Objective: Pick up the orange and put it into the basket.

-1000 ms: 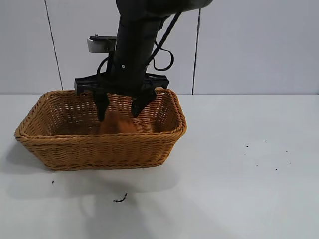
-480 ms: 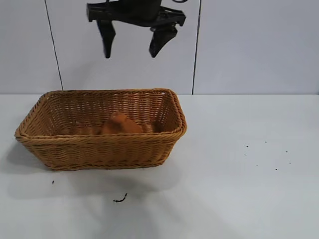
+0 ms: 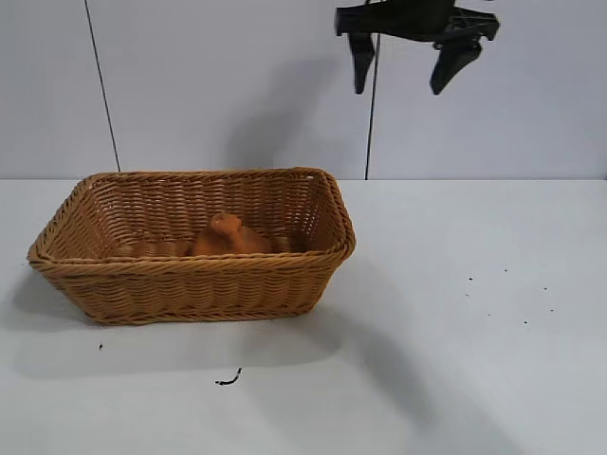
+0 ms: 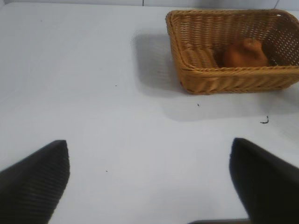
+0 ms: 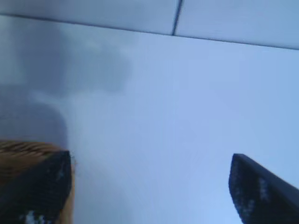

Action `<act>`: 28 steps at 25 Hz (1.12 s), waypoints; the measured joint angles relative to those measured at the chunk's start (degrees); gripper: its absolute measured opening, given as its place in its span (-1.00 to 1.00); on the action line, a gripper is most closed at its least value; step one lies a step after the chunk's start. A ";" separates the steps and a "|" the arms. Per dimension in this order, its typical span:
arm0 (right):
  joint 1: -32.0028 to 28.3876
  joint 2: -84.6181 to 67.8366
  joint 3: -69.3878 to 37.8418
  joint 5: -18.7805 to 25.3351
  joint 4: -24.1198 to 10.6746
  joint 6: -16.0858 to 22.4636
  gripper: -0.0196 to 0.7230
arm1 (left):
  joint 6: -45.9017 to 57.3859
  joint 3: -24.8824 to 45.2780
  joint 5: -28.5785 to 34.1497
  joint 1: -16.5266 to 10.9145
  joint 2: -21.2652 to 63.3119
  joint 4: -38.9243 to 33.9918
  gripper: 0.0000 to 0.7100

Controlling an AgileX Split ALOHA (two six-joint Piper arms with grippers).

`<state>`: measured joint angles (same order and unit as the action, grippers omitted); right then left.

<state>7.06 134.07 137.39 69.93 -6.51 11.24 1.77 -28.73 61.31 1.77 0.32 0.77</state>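
Observation:
The dull-orange lumpy orange lies inside the tan wicker basket, near its middle, with nothing holding it. My right gripper hangs open and empty high above the table, up and to the right of the basket. In the right wrist view the gripper is wide open over bare table, with a corner of the basket beside one finger. My left gripper is open and empty over bare table, well away from the basket and the orange. It does not show in the exterior view.
The white table carries a small dark scrap in front of the basket and a few dark specks at the right. A grey panelled wall stands behind.
My right gripper let go of the orange in the basket, rose out of it, then moved right while staying open. The orange stays in the basket.

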 joint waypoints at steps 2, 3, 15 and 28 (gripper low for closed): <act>-1.25 0.00 0.00 0.00 0.00 0.00 0.75 | 0.00 0.00 0.00 0.00 0.00 0.00 0.88; -1.78 0.00 0.00 0.00 0.06 0.00 0.75 | 0.00 0.00 0.00 0.00 0.00 0.00 0.88; -2.29 -8.08 -16.70 -0.21 0.05 -0.43 0.72 | 0.00 0.00 0.00 0.00 0.00 0.00 0.88; -2.29 -45.12 -65.55 -0.25 0.26 -2.43 0.72 | 0.00 0.00 0.00 0.00 0.00 0.00 0.88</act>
<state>4.76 88.94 71.84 69.69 -6.25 8.81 1.77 -28.73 61.31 1.77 0.32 0.77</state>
